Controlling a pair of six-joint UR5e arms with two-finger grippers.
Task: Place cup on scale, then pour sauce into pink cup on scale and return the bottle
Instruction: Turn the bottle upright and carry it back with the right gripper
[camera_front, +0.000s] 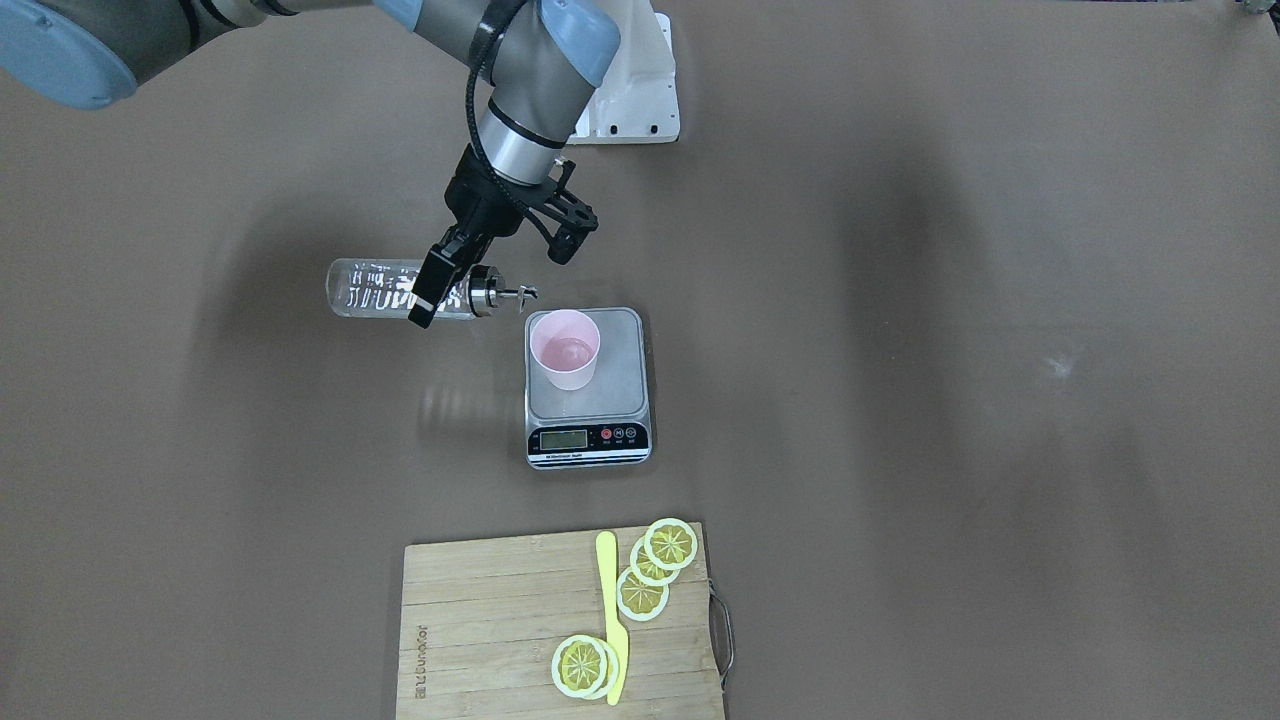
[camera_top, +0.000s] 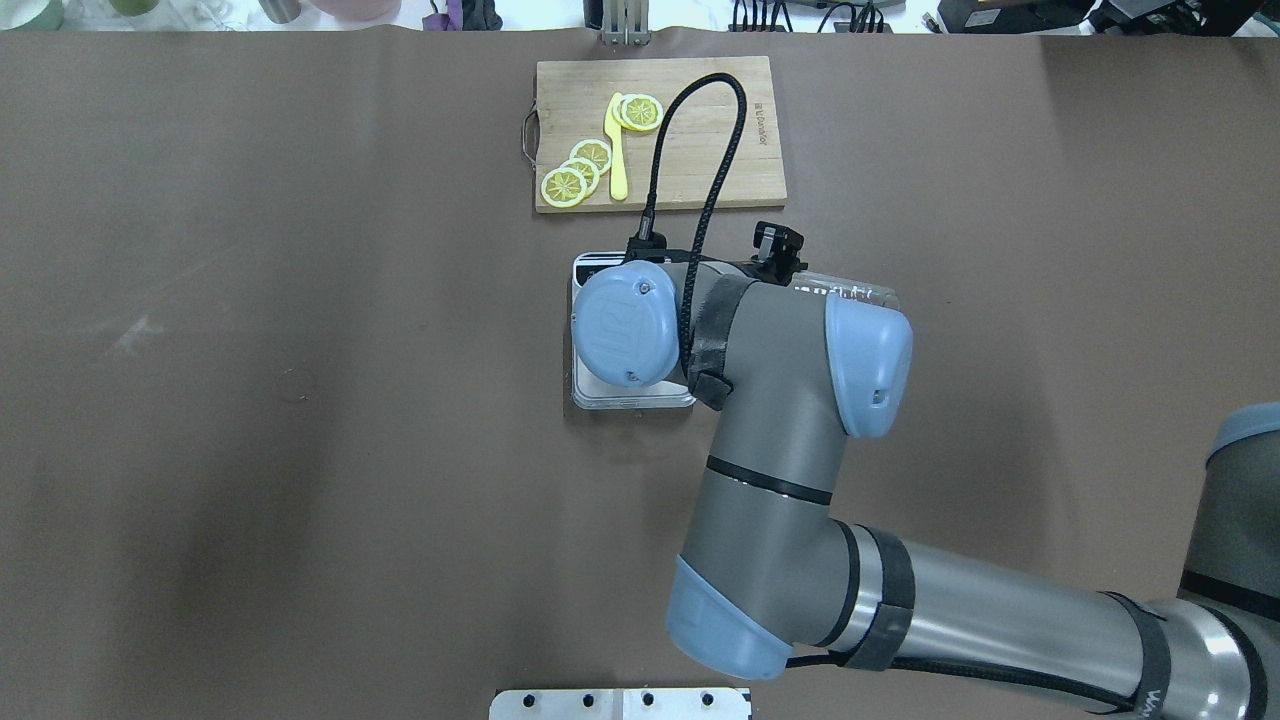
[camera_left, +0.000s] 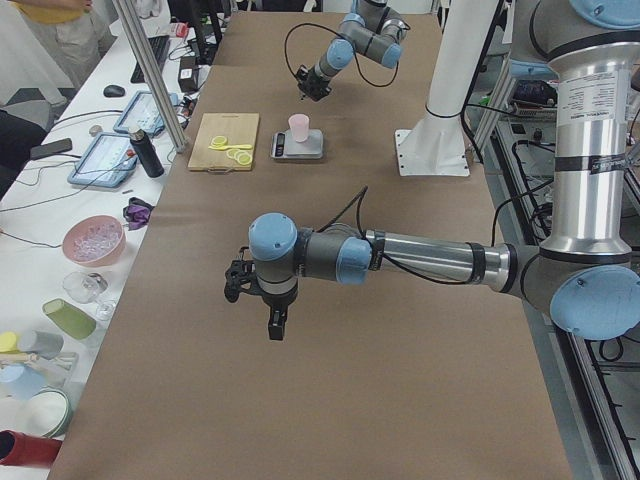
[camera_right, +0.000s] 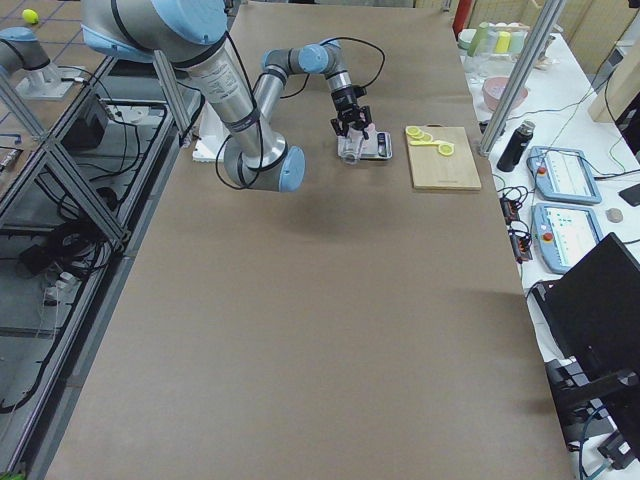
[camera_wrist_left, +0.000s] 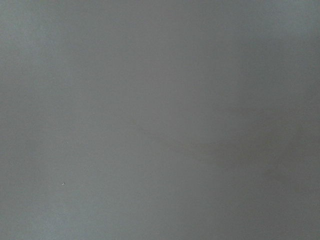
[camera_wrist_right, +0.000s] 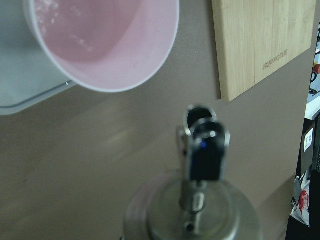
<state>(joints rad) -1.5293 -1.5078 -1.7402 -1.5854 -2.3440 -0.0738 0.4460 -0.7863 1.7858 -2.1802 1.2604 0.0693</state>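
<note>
The pink cup (camera_front: 565, 348) stands upright on the silver scale (camera_front: 622, 372); a little clear liquid seems to lie in its bottom. My right gripper (camera_front: 435, 285) is shut on the clear bottle (camera_front: 380, 289) and holds it about level above the table beside the scale. Its silver spout (camera_front: 515, 293) points at the cup and ends just short of the rim. The right wrist view shows the spout (camera_wrist_right: 202, 150) below the cup (camera_wrist_right: 100, 40). No stream shows. My left gripper (camera_left: 270, 305) hangs over bare table in the exterior left view only; I cannot tell whether it is open.
A bamboo cutting board (camera_front: 500, 620) with lemon slices (camera_front: 655, 565) and a yellow knife (camera_front: 612, 620) lies beyond the scale, on the operators' side. The right arm (camera_top: 780, 420) covers most of the scale in the overhead view. Brown table surface lies around the scale.
</note>
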